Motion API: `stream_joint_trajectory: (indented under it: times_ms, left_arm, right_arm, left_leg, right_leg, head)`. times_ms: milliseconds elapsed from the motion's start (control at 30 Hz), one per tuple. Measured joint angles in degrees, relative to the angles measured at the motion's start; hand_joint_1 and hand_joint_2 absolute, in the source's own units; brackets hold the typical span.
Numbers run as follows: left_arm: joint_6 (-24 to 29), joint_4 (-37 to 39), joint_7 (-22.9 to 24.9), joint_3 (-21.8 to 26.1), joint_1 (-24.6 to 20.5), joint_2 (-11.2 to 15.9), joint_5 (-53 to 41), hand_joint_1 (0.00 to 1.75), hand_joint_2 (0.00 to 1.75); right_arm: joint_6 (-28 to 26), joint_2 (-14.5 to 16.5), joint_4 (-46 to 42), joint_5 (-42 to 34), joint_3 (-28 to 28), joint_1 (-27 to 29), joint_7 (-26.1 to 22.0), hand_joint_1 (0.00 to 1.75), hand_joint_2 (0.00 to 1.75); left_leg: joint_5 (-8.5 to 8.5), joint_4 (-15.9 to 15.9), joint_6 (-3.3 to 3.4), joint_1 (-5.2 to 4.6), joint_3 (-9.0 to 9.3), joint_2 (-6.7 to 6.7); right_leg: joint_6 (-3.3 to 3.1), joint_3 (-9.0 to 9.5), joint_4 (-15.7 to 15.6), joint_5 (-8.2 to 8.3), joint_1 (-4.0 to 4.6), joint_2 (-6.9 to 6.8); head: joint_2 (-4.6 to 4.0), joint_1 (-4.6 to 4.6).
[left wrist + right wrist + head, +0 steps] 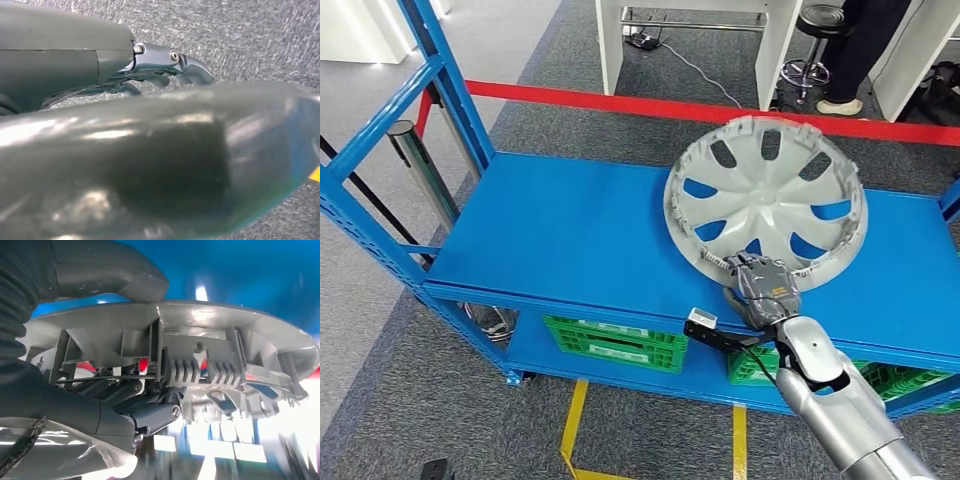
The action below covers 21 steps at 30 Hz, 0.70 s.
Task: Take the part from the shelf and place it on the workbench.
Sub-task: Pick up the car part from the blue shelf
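The blue shelf (569,225) spans most of the head view, its flat top deck running from the upright posts on the left to the right edge. On a lower deck beneath it sit green crates (618,345). Grey carpet floor (418,400) lies around the rack, crossed by yellow tape lines (576,420) near the bottom and a red barrier strip (637,102) behind the shelf.

The part, a silver wheel cover (765,195), is over the right half of the top deck, tilted up with its near rim lifted. The right robot hand (761,290) grips that near rim; in the right wrist view the thumb (113,275) presses on one face of the wheel cover (196,322) while the darker fingers (151,415) close against the ribbed inner side.

The left robot hand (162,65) hangs over the carpet, fingers stretched out with nothing between them, though the close blurred view makes this only probable.
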Motion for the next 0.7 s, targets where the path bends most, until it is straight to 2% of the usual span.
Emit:
stream_joint_trajectory:
  times_ms: [133,233,667,700]
  left_arm:
    - [-0.3,0.0,-2.1,0.4,-0.2,-0.1,0.9,0.00,0.00]
    - [-0.5,0.0,-2.9,0.9,-0.3,-0.1,1.4,0.00,0.00]
    - [-0.3,0.0,-4.3,1.2,-0.5,-0.3,1.7,0.00,0.00]
    - [-0.2,0.0,-4.5,1.2,-0.5,-0.4,1.6,0.00,0.44]
  right_arm:
    - [-8.0,-0.1,-5.8,10.0,-0.2,3.0,0.5,1.75,1.75]
    - [-10.9,-0.3,-9.3,14.0,-0.3,4.5,0.4,1.75,1.75]
    - [-11.4,-2.8,-15.5,15.5,-1.3,5.8,-0.5,1.75,1.75]
    - [-11.4,-3.0,-15.8,15.5,-1.4,6.0,-0.5,1.75,1.75]
  left_leg:
    - [0.00,0.0,0.00,0.00,-0.04,0.00]
    - [0.00,0.0,0.00,0.01,-0.06,0.00]
    - [0.02,0.0,0.02,-0.06,-0.07,0.01]
    - [0.02,0.0,0.02,-0.06,-0.07,0.01]
  right_leg:
    - [0.00,-0.06,0.0,-0.01,0.01,-0.03]
    - [0.00,-0.08,0.0,-0.01,0.01,0.00]
    - [0.04,-0.05,0.0,0.04,-0.04,-0.01]
    - [0.04,-0.06,0.0,0.04,-0.05,-0.02]
  head:
    - [0.00,-0.01]
    - [0.00,-0.01]
    - [0.00,0.01]
    - [0.00,0.01]
